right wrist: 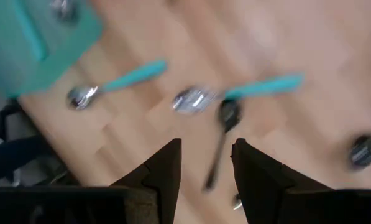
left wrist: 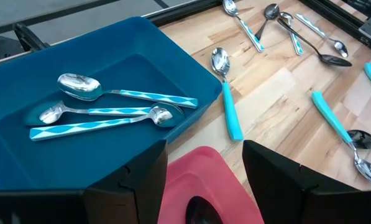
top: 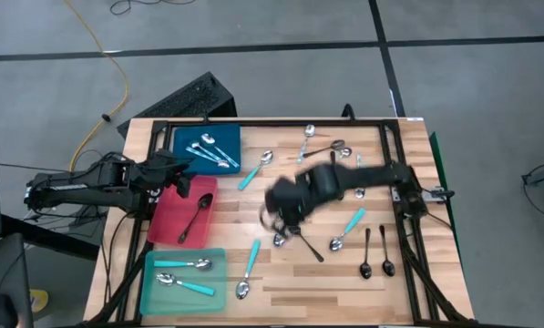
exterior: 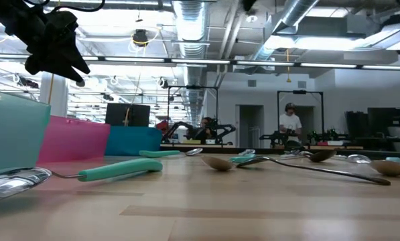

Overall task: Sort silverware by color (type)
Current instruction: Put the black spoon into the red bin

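Loose spoons lie flat on the wooden table (top: pixel 408 273): turquoise-handled ones (top: pixel 250 266) (top: pixel 348 228), black ones (top: pixel 366 253) (top: pixel 385 253) and shiny silver ones (top: pixel 331 150) near the far edge. My right gripper (right wrist: pixel 207 146) hovers open above the table's middle (top: pixel 281 214), and a black spoon (right wrist: pixel 222 124) lies on the wood below its fingers. My left gripper (left wrist: pixel 204 149) stands open above the red tray's far end (top: pixel 182 178), holding nothing.
Along the left side stand three trays. The blue tray (top: pixel 208 150) holds three patterned spoons, the red tray (top: pixel 182 214) holds a black spoon, and the teal tray (top: pixel 182 278) holds two turquoise-handled spoons. A black frame (top: pixel 408 210) borders the table.
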{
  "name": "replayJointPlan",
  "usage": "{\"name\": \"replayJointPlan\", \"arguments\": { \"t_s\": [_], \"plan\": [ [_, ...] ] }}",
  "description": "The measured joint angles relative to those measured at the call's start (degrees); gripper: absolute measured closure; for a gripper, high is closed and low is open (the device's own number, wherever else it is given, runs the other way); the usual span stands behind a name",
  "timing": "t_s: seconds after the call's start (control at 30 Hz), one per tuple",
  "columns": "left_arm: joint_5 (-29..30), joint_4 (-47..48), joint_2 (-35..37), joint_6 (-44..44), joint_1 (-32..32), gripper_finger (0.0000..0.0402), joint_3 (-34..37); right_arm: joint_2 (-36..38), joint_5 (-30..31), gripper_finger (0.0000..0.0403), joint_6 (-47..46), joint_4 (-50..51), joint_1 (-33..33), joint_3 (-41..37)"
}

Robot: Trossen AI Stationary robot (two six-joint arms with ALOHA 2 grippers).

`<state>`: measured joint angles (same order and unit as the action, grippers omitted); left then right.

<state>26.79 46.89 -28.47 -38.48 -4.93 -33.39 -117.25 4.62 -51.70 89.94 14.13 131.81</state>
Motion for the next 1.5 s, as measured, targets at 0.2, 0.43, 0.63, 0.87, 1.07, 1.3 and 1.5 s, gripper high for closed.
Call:
{"name": "replayJointPlan", "arguments": {
  "t_s": [0.2,0.43,0.63,0.87,1.07,1.3,1.5],
  "plan": [
    [0.0,0.0,0.0,0.1,0.0,0.0207,0.0,0.2,-0.2,0.0239,-14.9,0.0,9.4,-8.7],
    [0.1,0.0,0.0,-0.1,0.0,0.0207,0.0,1.3,-0.7,0.0239,-21.7,-0.3,13.4,-22.2],
    [0.0,0.1,0.0,-1.2,0.0,0.0207,0.0,11.3,-2.9,0.0255,-24.1,-9.3,13.9,-39.9],
    [0.0,0.2,0.0,-1.3,0.0,0.0207,0.0,30.7,-5.8,0.0267,-45.9,-19.0,17.7,-65.1],
    [0.1,0.2,0.0,-2.1,0.0,0.0207,0.0,37.6,-7.9,0.0222,-64.5,-27.9,25.4,-76.8],
    [1.0,0.2,0.0,-2.8,0.0,0.0207,0.0,35.8,-7.9,0.0143,-75.4,-35.4,30.0,-81.8],
    [1.0,0.2,0.0,-3.2,0.0,0.0207,0.0,31.3,-7.8,0.0138,-77.3,-38.1,29.6,-82.8]
  ]
}}
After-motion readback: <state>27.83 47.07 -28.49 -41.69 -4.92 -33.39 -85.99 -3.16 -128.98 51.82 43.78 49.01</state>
